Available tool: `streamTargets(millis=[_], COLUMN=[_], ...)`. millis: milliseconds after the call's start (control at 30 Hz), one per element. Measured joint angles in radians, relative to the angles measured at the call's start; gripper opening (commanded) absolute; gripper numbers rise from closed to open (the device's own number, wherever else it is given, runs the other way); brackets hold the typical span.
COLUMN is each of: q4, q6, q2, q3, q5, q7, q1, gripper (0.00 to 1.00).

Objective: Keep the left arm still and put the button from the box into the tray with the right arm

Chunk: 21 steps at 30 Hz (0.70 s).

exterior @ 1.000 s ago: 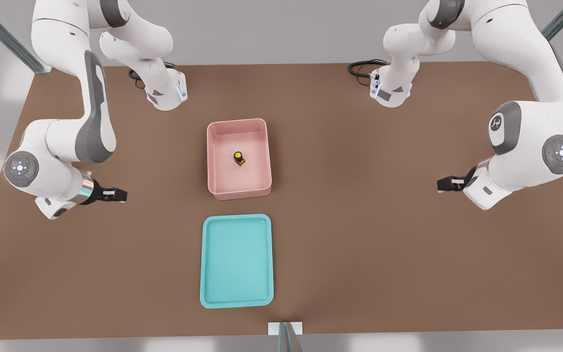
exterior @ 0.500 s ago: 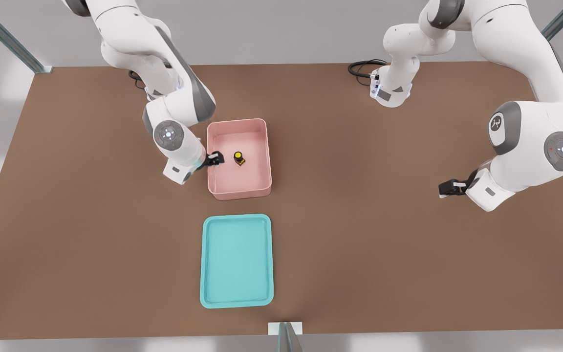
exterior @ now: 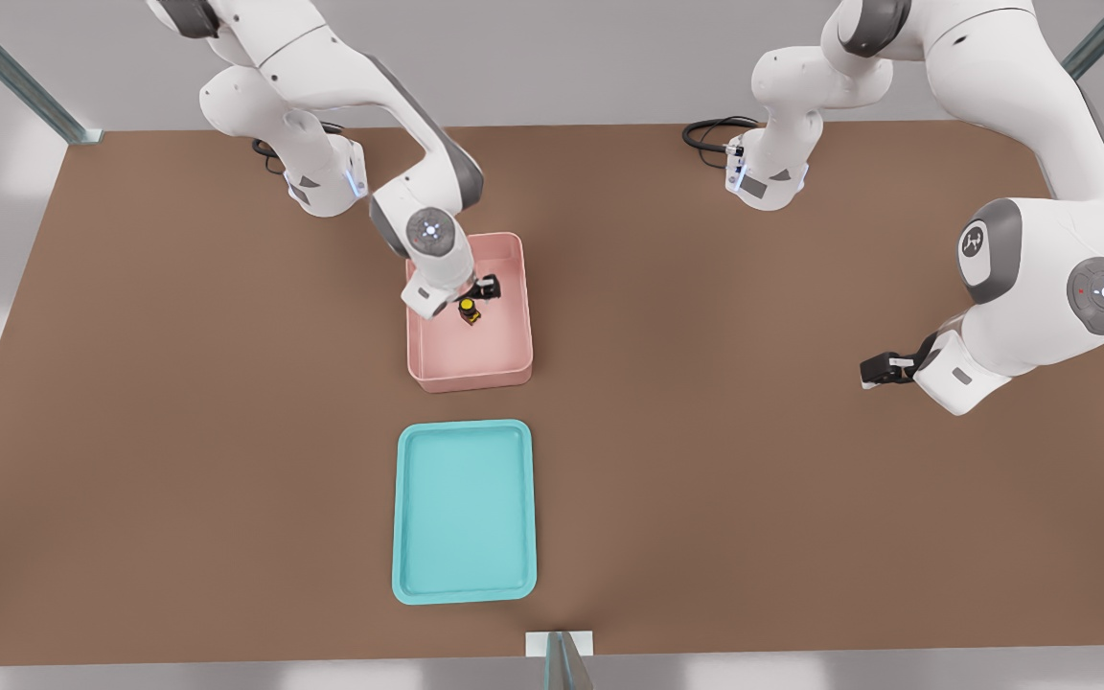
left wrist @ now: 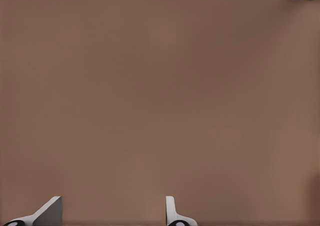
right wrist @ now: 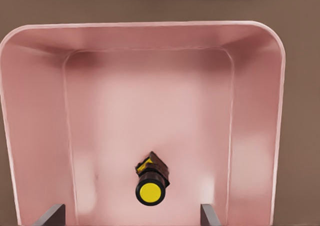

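The pink box [exterior: 471, 381] stands mid-table, and the turquoise tray [exterior: 464, 513] lies nearer the front edge with nothing in it. The button [exterior: 468, 309], yellow cap on a black body, stands inside the box near its middle. My gripper [exterior: 483, 289] hangs over the box, just above and behind the button. In the right wrist view the button [right wrist: 150, 191] sits on the box floor [right wrist: 150, 100] between the two wide-apart fingertips of my gripper [right wrist: 131, 215], which is open and holds nothing.
The other arm's gripper [exterior: 883, 369] rests low over the brown table [exterior: 753, 498] at the front view's right. Black cables [exterior: 710, 134] lie by the far arm base. A small metal bracket [exterior: 560, 644] sits at the front edge.
My arm has swung from the table's left side in the front view to the box, first reaching its left wall, now over its inside above the button. The button and tray stayed put.
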Motion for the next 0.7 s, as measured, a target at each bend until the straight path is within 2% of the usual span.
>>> streamTargets(millis=[300,700], q4=[-0.055,-0.13], q6=[0.152,0.225], q2=[0.056,0.096], q3=[0.0,0.0], q5=[-0.002,-0.015], q7=[0.153,0.271], q1=[0.02,0.041], gripper=[1.0,1.0])
